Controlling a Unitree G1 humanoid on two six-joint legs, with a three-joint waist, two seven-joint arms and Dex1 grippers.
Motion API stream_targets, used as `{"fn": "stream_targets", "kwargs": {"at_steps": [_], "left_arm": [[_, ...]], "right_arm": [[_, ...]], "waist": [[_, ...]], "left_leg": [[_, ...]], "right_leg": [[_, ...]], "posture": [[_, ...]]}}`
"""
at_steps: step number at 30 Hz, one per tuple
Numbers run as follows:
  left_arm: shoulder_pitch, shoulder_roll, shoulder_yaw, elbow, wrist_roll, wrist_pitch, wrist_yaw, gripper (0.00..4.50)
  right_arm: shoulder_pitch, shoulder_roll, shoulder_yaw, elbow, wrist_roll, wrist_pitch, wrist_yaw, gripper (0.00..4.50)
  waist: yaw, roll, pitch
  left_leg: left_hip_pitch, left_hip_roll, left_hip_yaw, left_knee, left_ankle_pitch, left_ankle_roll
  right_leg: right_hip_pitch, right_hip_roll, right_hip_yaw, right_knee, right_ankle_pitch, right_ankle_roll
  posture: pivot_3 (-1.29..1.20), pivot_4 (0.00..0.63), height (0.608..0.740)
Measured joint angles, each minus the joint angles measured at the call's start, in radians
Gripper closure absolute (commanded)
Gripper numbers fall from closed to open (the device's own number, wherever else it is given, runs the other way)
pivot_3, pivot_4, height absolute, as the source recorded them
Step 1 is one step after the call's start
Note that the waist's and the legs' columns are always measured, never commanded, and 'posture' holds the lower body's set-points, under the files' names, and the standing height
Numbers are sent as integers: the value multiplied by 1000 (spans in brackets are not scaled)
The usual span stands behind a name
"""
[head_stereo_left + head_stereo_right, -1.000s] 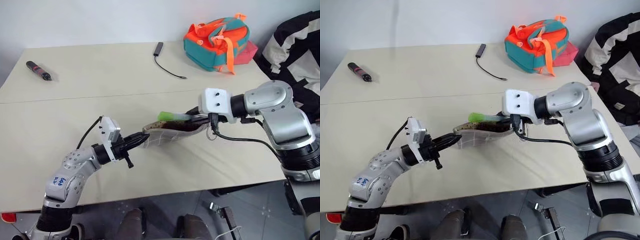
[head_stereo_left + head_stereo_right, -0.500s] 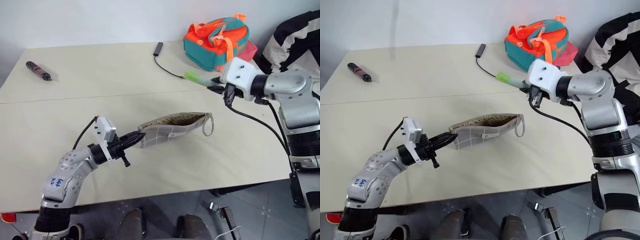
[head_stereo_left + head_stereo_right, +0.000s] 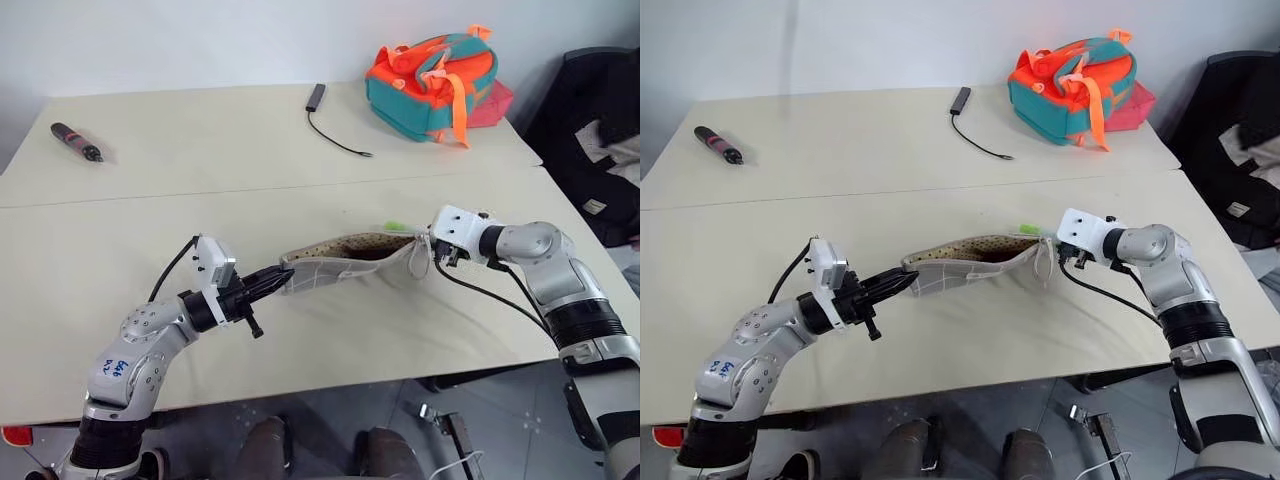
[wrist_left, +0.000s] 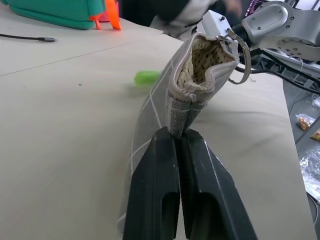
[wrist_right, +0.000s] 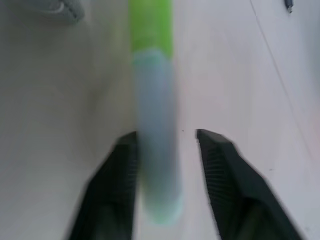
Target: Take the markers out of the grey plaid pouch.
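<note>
My left gripper point(image 3: 275, 279) is shut on one end of the grey plaid pouch point(image 3: 345, 258) and holds it up off the table, its mouth open and its dotted lining showing point(image 4: 200, 65). My right gripper point(image 3: 428, 240) is low over the table at the pouch's cord-loop end. Its fingers point(image 5: 120, 160) stand apart, and the light green marker point(image 5: 152, 100) lies lengthwise between them with a gap on one side. The marker's green tip point(image 3: 393, 226) pokes out just behind the pouch, down at table level. Whatever is still inside the pouch is hidden.
An orange-and-teal backpack point(image 3: 432, 75) sits at the table's far right. A dark cable with an adapter point(image 3: 330, 125) lies beside it. A black-and-red pen point(image 3: 76, 141) lies far left. Dark clothing point(image 3: 600, 130) is past the right edge.
My right gripper pulled the green marker out of the pouch, lifted it up and to the right, then came down beside the pouch's loop end and opened its fingers. The left gripper stayed put.
</note>
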Motion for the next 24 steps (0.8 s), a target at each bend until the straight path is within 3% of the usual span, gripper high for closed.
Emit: {"fn": "stream_targets", "kwargs": {"at_steps": [2,11,16,19,21,24], "left_arm": [[1,-1,-2,-1,0,1,0,4500],[1,-1,-4,-1,0,1,-3,4500],[0,-1,-4,2,0,1,-11,4500],[-7,-4,-7,4,0,1,-12,4500],[-9,-5,-9,5,0,1,-12,4500],[-11,-6,-10,6,0,1,-12,4500]], "right_arm": [[0,0,-15,-19,21,21,16,1006],[-134,-60,-128,-190,185,209,164,1006],[-176,-18,-166,-372,319,369,206,1006],[-168,21,-161,-510,428,488,238,1560],[-132,22,-154,-613,481,536,255,2259],[-29,-1,-91,-730,507,550,303,2259]], "waist": [[1,0,0],[0,1,1],[0,1,0],[2,1,1],[8,0,0],[13,-1,0]], "left_leg": [[0,0,0,0,0,0],[-1,0,-1,0,0,0],[-1,0,-1,0,-1,0],[-2,0,-2,0,-1,0],[-2,0,-3,0,-2,1],[-2,0,-2,0,-2,1]], "right_leg": [[0,0,0,0,0,0],[-1,0,0,0,0,0],[-1,0,-1,0,0,0],[-1,0,-1,0,0,0],[0,0,-2,0,0,0],[0,0,-1,-2,1,1]], "posture": [[0,150,740],[0,150,740],[0,150,740],[0,150,740],[0,150,740],[0,150,740]]}}
